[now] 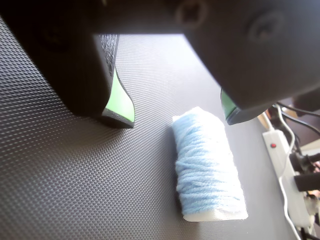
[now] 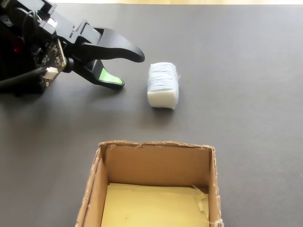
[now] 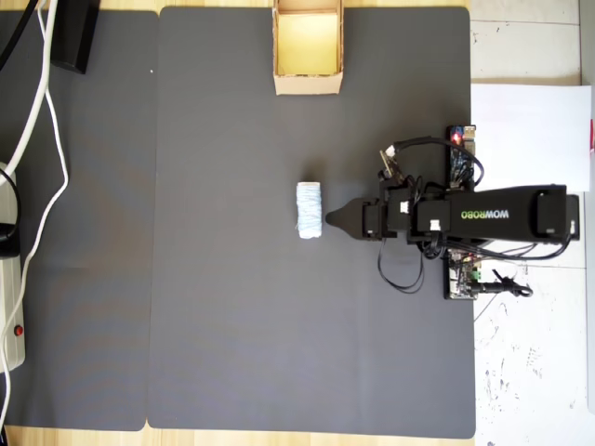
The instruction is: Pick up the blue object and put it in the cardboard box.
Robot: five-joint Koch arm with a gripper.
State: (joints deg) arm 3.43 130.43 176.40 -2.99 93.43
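Note:
The blue object (image 2: 163, 85), a pale blue yarn-wound roll, lies on its side on the black mat (image 2: 246, 71). In the overhead view the roll (image 3: 309, 210) sits mid-mat, just left of my gripper (image 3: 335, 220). My gripper (image 2: 129, 70) stands open a short way left of the roll in the fixed view, with nothing between its fingers. In the wrist view the green-padded jaws of the gripper (image 1: 177, 117) are spread wide, and the roll (image 1: 207, 167) lies just beyond them, nearer the right one. The cardboard box (image 2: 156, 147), open-topped with a yellowish floor, stands apart from the roll; overhead, the box (image 3: 308, 84) is at the mat's top edge.
A white power strip (image 1: 287, 175) with plugs and cables lies off the mat; overhead the power strip (image 3: 9, 279) and white cables (image 3: 46, 121) are at the far left. The arm's base and circuit board (image 3: 460, 279) sit at the mat's right edge beside white paper (image 3: 530, 139).

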